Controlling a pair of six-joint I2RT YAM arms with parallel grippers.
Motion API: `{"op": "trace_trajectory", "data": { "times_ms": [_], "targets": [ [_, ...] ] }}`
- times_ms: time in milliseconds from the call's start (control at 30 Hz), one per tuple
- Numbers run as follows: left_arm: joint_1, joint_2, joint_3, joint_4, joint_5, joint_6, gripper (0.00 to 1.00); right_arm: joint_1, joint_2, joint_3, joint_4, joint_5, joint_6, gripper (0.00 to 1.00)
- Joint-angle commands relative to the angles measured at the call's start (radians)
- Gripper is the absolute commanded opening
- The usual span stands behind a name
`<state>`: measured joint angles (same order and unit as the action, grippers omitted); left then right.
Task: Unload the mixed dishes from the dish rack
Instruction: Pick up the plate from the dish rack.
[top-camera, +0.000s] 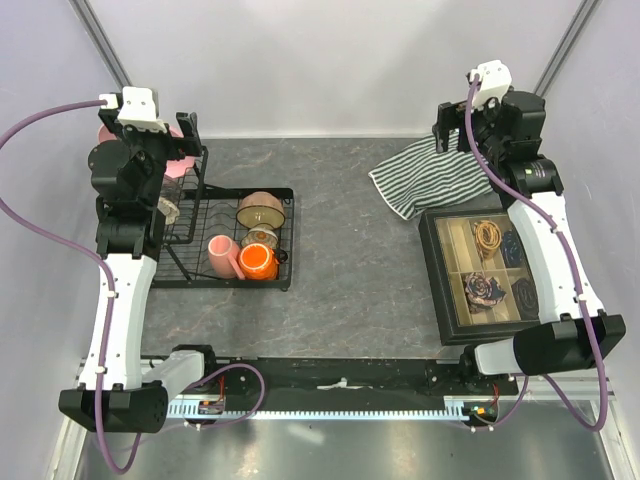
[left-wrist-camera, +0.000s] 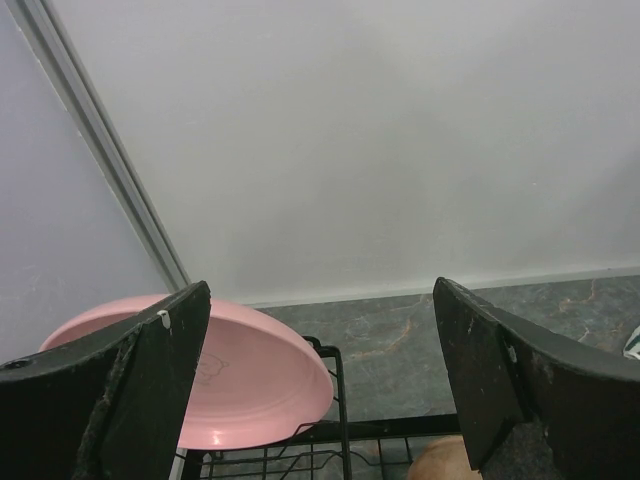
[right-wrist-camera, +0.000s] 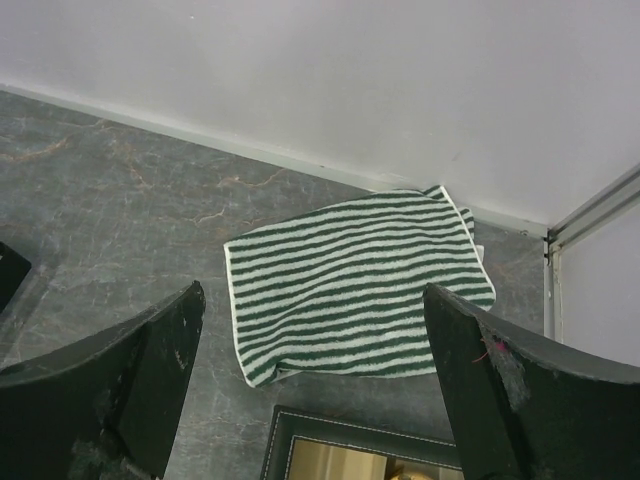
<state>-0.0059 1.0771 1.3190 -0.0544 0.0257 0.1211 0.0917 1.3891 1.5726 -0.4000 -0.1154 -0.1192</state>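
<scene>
While spread wide and empty, lower left tool (left-wrist-camera: 318, 335) toward pink plate (left-wrist-camera: 255, 385) just below in rack (top-camera: 225, 283); right tool (right-wrist-camera: 315, 335), also apart, well away.

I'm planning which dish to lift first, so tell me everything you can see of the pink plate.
The pink plate is round, smooth and slightly glossy, like glazed ceramic or plastic, with a faint outline drawing on its face. It leans tilted at the far left end of the dish rack, its lower rim against the black wires. The left gripper hovers above, jaws wide open, not holding it; one jaw hides its left part.
</scene>
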Motion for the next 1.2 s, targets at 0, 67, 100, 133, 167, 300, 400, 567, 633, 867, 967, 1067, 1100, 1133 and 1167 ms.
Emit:
{"op": "trace_trajectory", "data": {
  "times_ms": [0,67,100,133,167,300,400,567,633,867,967,1067,1100,1133,1167],
  "targets": [
    [0.003,-0.02,0.014,0.019,-0.009,0.031,0.99,0.002,0.005,0.047,-0.003,-0.033,0.006,0.98],
    [0.003,-0.023,0.013,0.018,0.002,0.064,0.99,0.0,0.007,0.046,-0.011,-0.035,0.001,0.98],
    [0.003,-0.023,0.013,0.007,0.009,0.081,0.99,0.0,0.008,0.044,-0.011,-0.036,-0.003,0.98],
    [0.003,-0.023,0.017,-0.004,0.017,0.116,0.99,0.0,0.011,0.041,-0.014,-0.038,-0.005,0.98],
    [0.003,-0.023,0.025,-0.018,0.038,0.139,0.99,0.0,0.014,0.04,-0.016,-0.04,-0.008,0.98],
    [0.003,0.049,0.225,-0.252,0.108,0.308,0.95,0.0,0.025,0.027,-0.02,-0.047,-0.014,0.98],
    [0.004,0.142,0.407,-0.51,0.173,0.428,0.95,0.0,0.033,0.015,-0.023,-0.061,-0.014,0.98],
    [0.004,0.176,0.5,-0.7,0.237,0.564,0.97,0.0,0.042,-0.014,-0.025,-0.072,-0.026,0.98],
    [0.004,0.193,0.546,-0.742,0.217,0.675,0.94,0.002,0.044,-0.029,-0.025,-0.075,-0.033,0.98],
    [0.004,0.271,0.684,-0.947,0.146,0.968,0.91,0.0,0.048,-0.065,-0.017,-0.113,-0.043,0.98],
    [0.004,0.319,0.749,-0.995,0.109,1.049,0.92,0.0,0.057,-0.078,-0.011,-0.142,-0.034,0.98],
    [0.004,0.333,0.729,-0.995,0.097,1.135,0.91,0.0,0.062,-0.095,-0.01,-0.156,-0.034,0.98],
    [0.004,0.336,0.705,-0.992,0.094,1.175,0.91,0.0,0.06,-0.106,-0.008,-0.155,-0.037,0.98],
    [0.004,0.337,0.692,-0.984,0.092,1.19,0.91,0.0,0.06,-0.111,-0.008,-0.153,-0.045,0.98],
    [0.004,0.336,0.68,-0.986,0.092,1.207,0.91,0.0,0.059,-0.115,-0.01,-0.152,-0.049,0.98]
  ]
}}
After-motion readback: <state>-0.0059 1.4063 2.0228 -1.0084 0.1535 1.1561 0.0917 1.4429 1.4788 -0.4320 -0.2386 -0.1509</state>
